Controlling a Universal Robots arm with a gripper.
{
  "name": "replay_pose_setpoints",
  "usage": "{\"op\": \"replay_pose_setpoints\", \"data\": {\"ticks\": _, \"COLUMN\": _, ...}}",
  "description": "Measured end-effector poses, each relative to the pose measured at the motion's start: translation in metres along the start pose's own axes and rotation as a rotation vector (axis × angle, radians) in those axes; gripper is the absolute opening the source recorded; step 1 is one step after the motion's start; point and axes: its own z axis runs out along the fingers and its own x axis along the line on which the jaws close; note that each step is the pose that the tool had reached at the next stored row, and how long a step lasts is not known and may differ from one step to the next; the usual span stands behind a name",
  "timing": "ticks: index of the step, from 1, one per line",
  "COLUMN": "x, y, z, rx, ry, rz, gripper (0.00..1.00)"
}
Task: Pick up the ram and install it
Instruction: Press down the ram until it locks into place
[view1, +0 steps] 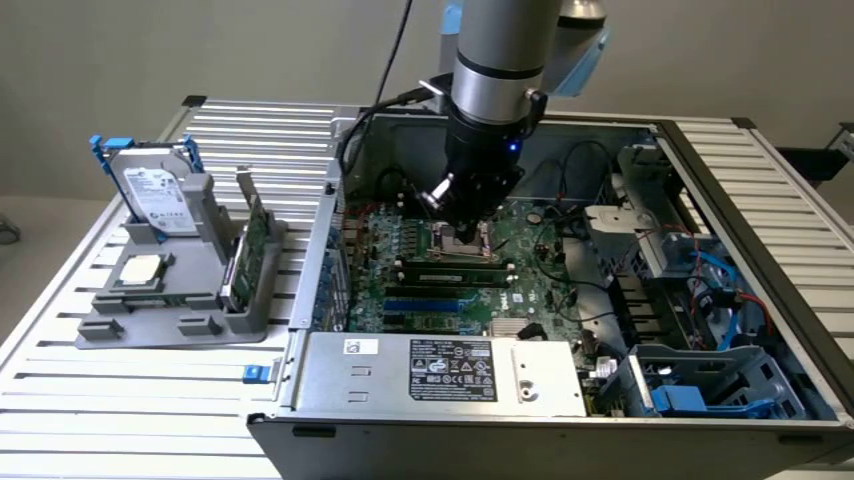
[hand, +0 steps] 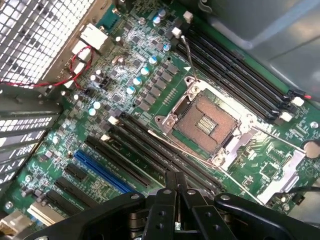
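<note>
1. The black claw (view1: 461, 215) was fully closed, fingertips pressed together over the green motherboard (view1: 534, 285), holding nothing.
2. The long, thin green ram stick (view1: 454, 270) sat seated in a slot at frame centre, just below the claw.

1. The computer case (view1: 400, 385) is bare grey sheet metal with a dull sheen; a perforated metal panel (hand: 35, 35) forms one wall.
2. The motherboard (hand: 125, 95) is glossy green circuit board; its memory slots (hand: 235, 70) are matt black plastic; one expansion slot (hand: 100, 172) is bright blue plastic.
3. The CPU socket (hand: 207, 122) has a shiny silver metal frame.
4. The gripper (hand: 176, 192) is smooth black, semi-gloss metal or plastic; the arm (view1: 501, 60) is smooth silver-grey.
5. The table (view1: 147, 400) is ribbed, light matt metal.
6. The holder (view1: 187, 310) is matt grey plastic; the hard drive (view1: 158, 195) has a silver metal body, a paper label and blue plastic rails.
</note>
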Motion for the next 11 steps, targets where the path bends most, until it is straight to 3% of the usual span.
{"op": "replay_pose_setpoints", "data": {"ticks": 11, "x": 0.0, "y": 0.0, "z": -0.0004, "rx": -0.0031, "ry": -0.0041, "rz": 0.167, "gripper": 0.11}}
